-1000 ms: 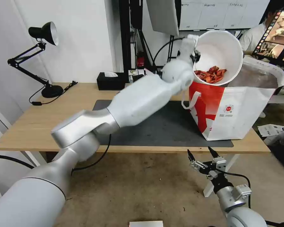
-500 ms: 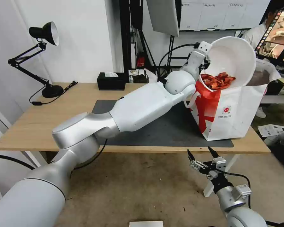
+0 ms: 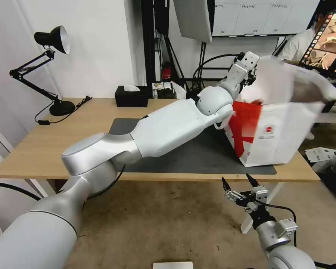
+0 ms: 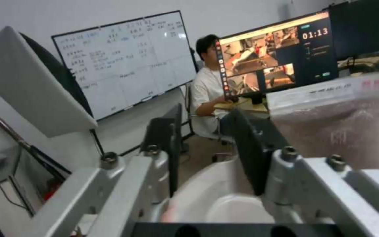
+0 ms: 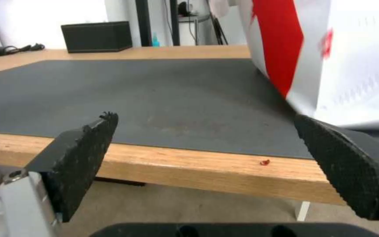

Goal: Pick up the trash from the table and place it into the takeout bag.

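Our left jaws [image 4: 205, 154] stand apart on either side of the white bowl [image 4: 224, 200], whose rim passes between them in the left wrist view. We cannot tell from that view whether the pads press the rim or stand clear of it. In the head view the left jaws [image 3: 250, 71] are at the near upper edge of the takeout bag [image 3: 276, 130], over its mouth, with the bowl [image 3: 274, 80] just beyond them as a white blur at the bag's opening. We judge the bowl to be going into the bag.

The relation that governs the coming move: the bowl lies directly ahead of the left jaws and slightly below them, inside the bag's mouth. The left arm is extended across the table [image 3: 37, 149] and is the nearer arm by far.

Our right jaws [image 3: 238, 183] are wide open and hold nothing. They are just in front of the front edge of the table, at about table-top height, near the bag's lower corner. The right wrist view looks across the dark mat [image 5: 154, 95] to the bag's red-and-white side [image 5: 330, 56]. A small red scrap [image 5: 265, 162] lies on the table edge.
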Robot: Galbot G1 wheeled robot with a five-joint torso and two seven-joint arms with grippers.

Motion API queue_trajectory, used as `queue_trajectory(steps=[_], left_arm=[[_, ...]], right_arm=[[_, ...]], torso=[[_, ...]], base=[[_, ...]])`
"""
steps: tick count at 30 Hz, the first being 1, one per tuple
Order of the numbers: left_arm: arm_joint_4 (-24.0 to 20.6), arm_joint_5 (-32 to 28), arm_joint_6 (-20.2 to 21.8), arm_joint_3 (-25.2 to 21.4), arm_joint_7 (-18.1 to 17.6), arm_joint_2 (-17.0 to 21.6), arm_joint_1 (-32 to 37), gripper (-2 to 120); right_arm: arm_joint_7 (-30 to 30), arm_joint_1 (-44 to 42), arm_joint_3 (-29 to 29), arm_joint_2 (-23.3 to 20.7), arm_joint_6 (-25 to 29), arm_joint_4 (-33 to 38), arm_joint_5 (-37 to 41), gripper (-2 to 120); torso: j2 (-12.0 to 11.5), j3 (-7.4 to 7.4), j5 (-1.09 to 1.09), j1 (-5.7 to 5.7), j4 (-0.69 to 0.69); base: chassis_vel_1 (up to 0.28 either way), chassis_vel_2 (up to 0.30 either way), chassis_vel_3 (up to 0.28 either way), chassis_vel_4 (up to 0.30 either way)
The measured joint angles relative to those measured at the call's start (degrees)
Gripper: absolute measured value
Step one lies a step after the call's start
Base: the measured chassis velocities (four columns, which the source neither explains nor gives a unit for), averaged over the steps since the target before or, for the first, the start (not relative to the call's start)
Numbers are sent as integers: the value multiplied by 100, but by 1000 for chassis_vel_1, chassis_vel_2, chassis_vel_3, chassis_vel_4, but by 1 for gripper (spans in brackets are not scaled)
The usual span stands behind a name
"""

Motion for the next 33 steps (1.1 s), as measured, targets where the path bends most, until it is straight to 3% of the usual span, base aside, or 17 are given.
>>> queue_trajectory(steps=[2,4,7,8,12,15,16,19,20,22,23,25,26,28,29,32,33], left_arm=[[-18,-60,4,-24,-21,1,1,50],[-23,-69,6,-33,-35,2,4,54],[-198,-252,130,-82,-228,101,62,70],[-198,-252,130,-82,-228,101,62,70],[-598,-422,342,-60,-438,483,209,84],[-1337,-691,513,-127,-764,1190,578,97],[-1337,-691,513,-127,-764,1190,578,97],[-2321,-823,581,-433,-1046,2071,1259,100],[-2321,-823,581,-433,-1046,2071,1259,100],[-2869,-821,575,-754,-1077,2599,1795,100],[-2869,-821,575,-754,-1077,2599,1795,100],[-3684,-602,542,-1551,-974,3487,2759,100],[-3684,-602,542,-1551,-974,3487,2759,100],[-4282,-347,528,-2402,-695,4136,3787,100],[-4282,-347,528,-2402,-695,4136,3787,100],[-4855,-38,530,-3600,-433,4608,5252,100],[-4855,-38,530,-3600,-433,4608,5252,100]], right_arm=[[0,0,0,0,0,0,0,100],[0,0,0,0,0,0,0,100],[0,0,0,0,0,0,0,100],[0,0,0,0,0,0,0,100],[0,0,0,0,0,0,0,100],[0,0,0,0,0,0,0,100],[0,0,0,0,0,0,0,100],[2,0,0,1,1,0,0,100],[2,0,0,1,1,0,0,100],[-1,0,0,0,0,0,0,100],[-1,0,0,0,0,0,0,100],[1,0,0,0,1,-1,0,100],[1,0,0,0,1,-1,0,100],[2,0,0,1,1,-1,0,100],[2,0,0,1,1,-1,0,100],[0,0,-1,0,1,-1,0,100],[0,0,-1,0,1,-1,0,100]], torso=[[0,0,0,0,0],[0,0,0,0,0],[0,0,0,0,-1],[0,0,0,0,-1],[0,0,-1,0,-2],[0,1,-3,0,1],[0,1,-3,0,1],[0,0,-3,-1,-1],[0,0,-3,-1,-1],[1,0,-4,0,2],[1,0,-4,0,2],[1,-1,-4,0,0],[1,-1,-4,0,0],[1,0,-5,-1,3],[1,0,-5,-1,3],[1,-1,-5,-1,3],[1,-1,-5,-1,3]], base=[[0,0,0,0],[0,0,0,0],[0,0,0,0],[0,0,0,0],[0,0,0,0],[0,0,0,0],[0,0,0,0],[0,0,0,0],[0,0,0,0],[0,0,0,0],[0,0,0,0],[0,0,0,0],[0,0,0,0],[0,0,0,0],[0,0,0,0],[0,0,0,0],[0,0,0,0]])
